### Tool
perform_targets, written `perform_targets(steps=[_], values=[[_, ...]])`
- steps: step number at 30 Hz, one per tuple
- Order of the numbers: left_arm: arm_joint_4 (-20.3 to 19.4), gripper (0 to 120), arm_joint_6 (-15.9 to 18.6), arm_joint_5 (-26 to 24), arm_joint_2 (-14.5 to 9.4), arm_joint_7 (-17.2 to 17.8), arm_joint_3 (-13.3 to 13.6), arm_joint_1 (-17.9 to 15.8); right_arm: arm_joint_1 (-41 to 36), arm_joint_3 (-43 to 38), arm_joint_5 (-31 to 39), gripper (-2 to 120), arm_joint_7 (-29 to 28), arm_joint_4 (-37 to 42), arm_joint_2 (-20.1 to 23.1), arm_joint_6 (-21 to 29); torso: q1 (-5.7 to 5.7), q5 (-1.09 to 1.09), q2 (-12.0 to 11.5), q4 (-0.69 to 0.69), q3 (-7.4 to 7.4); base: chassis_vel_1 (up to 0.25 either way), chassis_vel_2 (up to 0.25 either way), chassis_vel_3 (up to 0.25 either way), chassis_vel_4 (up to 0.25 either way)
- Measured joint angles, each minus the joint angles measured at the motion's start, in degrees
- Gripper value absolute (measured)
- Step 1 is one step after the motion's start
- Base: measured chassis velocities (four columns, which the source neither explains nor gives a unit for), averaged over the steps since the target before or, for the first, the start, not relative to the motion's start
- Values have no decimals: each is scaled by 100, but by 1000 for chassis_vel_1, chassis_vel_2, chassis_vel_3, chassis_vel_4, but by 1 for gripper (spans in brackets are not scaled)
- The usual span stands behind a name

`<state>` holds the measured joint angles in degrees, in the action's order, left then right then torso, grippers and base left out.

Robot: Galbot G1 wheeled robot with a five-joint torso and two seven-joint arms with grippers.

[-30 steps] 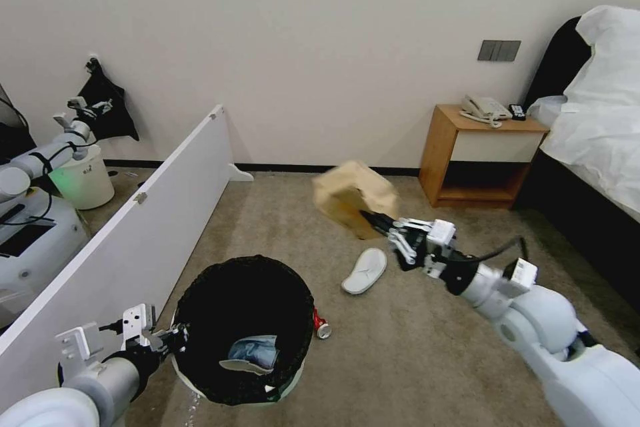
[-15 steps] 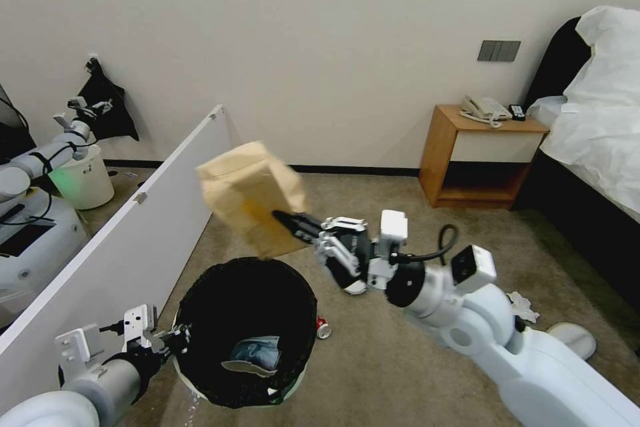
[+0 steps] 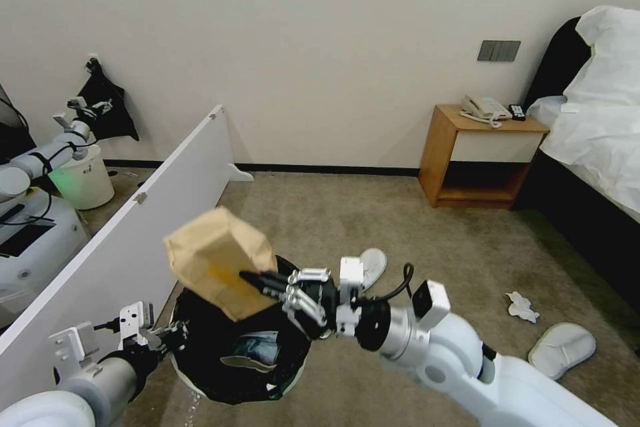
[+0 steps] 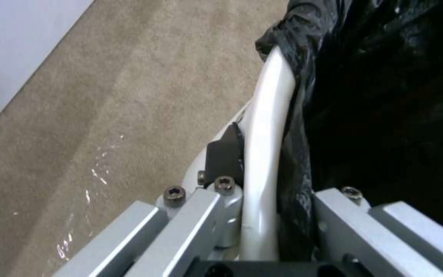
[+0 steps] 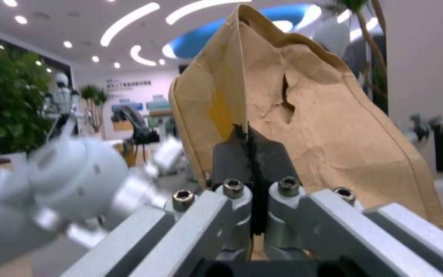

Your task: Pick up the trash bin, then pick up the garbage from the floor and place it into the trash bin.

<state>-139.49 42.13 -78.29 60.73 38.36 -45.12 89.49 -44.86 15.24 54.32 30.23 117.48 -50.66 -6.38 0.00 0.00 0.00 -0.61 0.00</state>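
Observation:
The trash bin, white with a black bag over its rim, is held at the lower left by my left gripper, shut on its rim. In the left wrist view the white rim and black liner run between the jaws. My right gripper is shut on a tan paper bag, tilted just above the bin's far-left rim. The right wrist view shows the fingertips pinching the crumpled bag. A blue wrapper lies inside the bin. Two white slippers and a white tissue lie on the floor.
A long white panel stands close along the bin's left side. A wooden nightstand with a phone and a bed are at the right. Another robot with a white bin is behind the panel.
My right arm has swung the tan paper bag left, from mid-room to just above the bin. The left gripper and the bin have stayed put.

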Motion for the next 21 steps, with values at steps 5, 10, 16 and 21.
perform_targets(steps=[5, 10, 16, 21], values=[[-37, 2, 0, -54, 0, 18, -25, 19, -77, 140, -159, 0, -32, -240, -10, -56, 0, 0, 0, -1, 0, 0, 0, 0, 0], [-71, 2, 0, -116, -1, 25, -58, 30, -68, 233, -251, 0, -119, -414, -60, -74, 0, 0, 0, -1, 0, 0, 0, 0, 0], [-137, 2, 0, -304, 13, 110, -101, 42, 1, 314, -440, 0, -256, -638, -122, -118, 0, 0, 0, 0, 0, 0, 0, 0, 0], [-179, 2, -1, -509, 2, 229, -144, 58, 31, 317, -506, 10, -360, -715, -150, -134, 0, 0, 0, 0, 0, 0, 0, 0, 0]])
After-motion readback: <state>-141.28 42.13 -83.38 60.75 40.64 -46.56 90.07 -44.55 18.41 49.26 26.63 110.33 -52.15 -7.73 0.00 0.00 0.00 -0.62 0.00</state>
